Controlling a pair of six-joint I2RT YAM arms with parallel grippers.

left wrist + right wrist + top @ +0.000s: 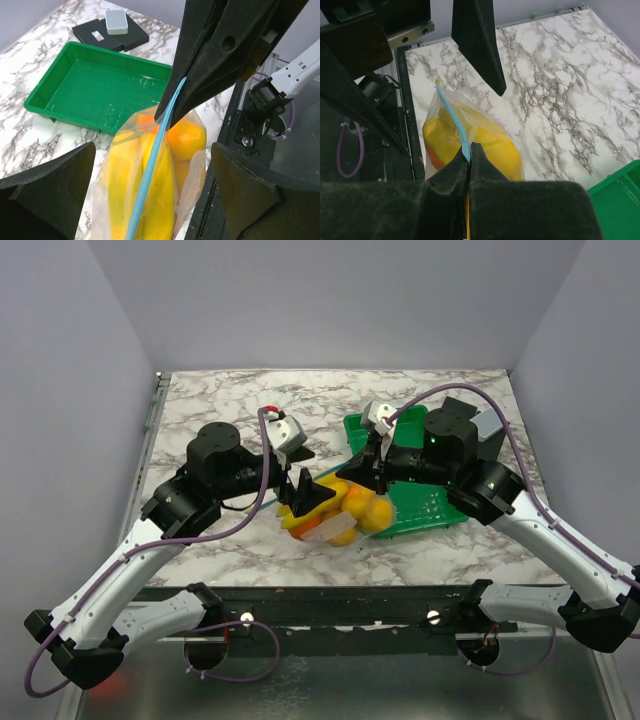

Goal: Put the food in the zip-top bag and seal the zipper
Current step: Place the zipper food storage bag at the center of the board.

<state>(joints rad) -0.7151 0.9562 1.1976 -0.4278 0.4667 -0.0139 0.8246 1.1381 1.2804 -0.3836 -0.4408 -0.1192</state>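
- Food (187, 137): what I can see is all inside the zip-top bag (330, 515), yellow-orange fruits packed tight. Can't pick out the red or dark green 1s.
- No loose fruit shows on the desk (230, 410) in any of the 3 views.
- Green tray (100, 90), just right of the bag toward the desk's right edge, shows only bare floor in my L wrist cam. So I judge the loading step done.
- Bag location: approx mid-desk, a bit toward the near edge, mouth up, between my 2 grippers. Can't tell if its bottom rests on the desk or hangs just off it.
- R gripper (469, 152): clenched on the zipper (152, 165), pinching the blue strip at the tray-side end of the mouth.
- L gripper (308, 492): released, fingers spread wide, 1 on each side of the bag near the strip's other end. No contact w/ the bag as far as I can tell.
- Zipper state: it reads as 1 thin blue line in both wrist cams, so the 2 lips lie together. Can't tell whether they're pressed shut along the full length.
- What's left, in my judgement: the seal only. I'd close L on the strip and press along it while R anchors the end.
- Rough progress est: 2 of 3 parts done (food in, mouth gathered); sealing unconfirmed.
- Watch-out: the bag is floppy & full, so a sideways pull could tip it or pop the lips apart.
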